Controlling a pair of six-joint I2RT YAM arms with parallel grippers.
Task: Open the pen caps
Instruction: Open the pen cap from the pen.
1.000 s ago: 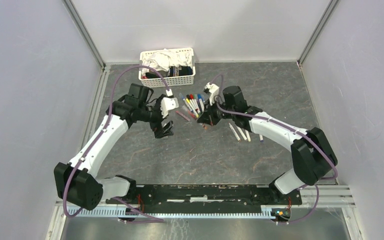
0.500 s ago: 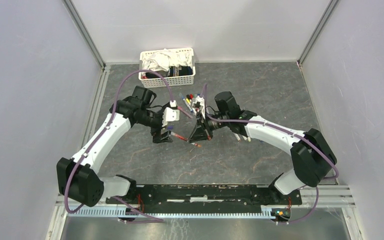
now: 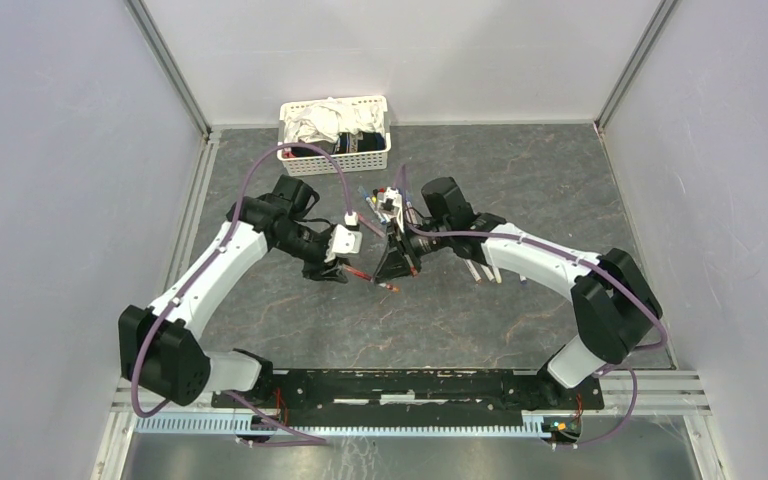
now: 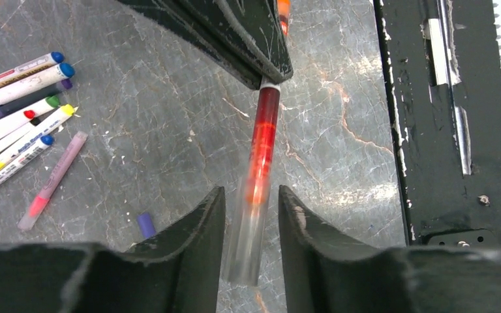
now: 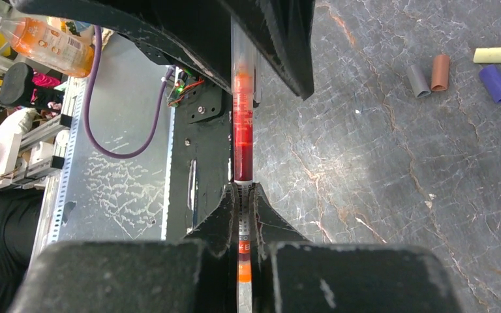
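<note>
My right gripper was clamped on the pen at twelve o'clock from my left wrist, bracing it; my left gripper stood apart astride the clear cap — barely a gap — lined up to pull it free. Spare pens lay at ten o'clock

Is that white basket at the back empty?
No, the white basket is stuffed with white and dark cloths that pile up to its rim.
</note>
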